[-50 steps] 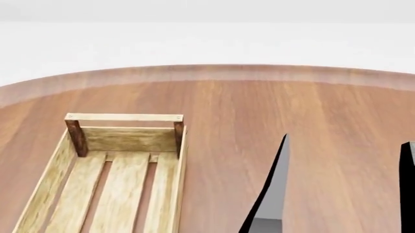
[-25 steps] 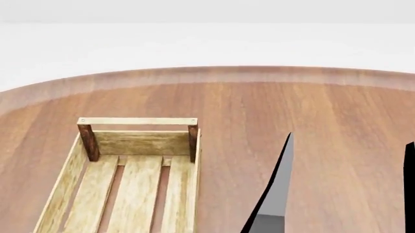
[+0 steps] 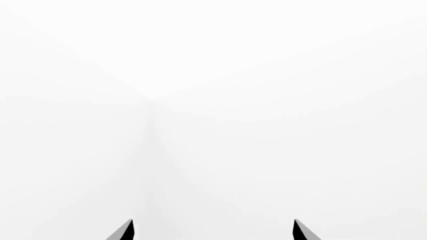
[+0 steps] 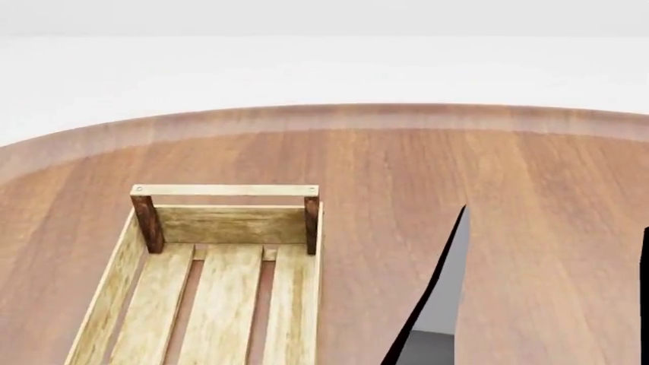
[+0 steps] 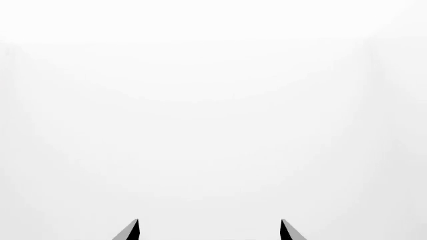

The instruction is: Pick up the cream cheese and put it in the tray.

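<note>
While the head view drifts left, the tray (image 4: 215, 289) only appears to shift rightward in the picture; cream cheese remains unseen, both grippers' fingers (image 3: 127, 231) (image 5: 132, 231) released, empty.

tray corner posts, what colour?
Dark reddish brown corner posts on the light-wood tray; head view.

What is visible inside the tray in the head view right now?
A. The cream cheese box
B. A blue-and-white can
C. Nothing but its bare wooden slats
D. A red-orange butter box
C: the visible part of the tray shows only light-wood slats and its brown corner posts, with no grocery item on them; its near end is cut off by the picture's edge.
</note>
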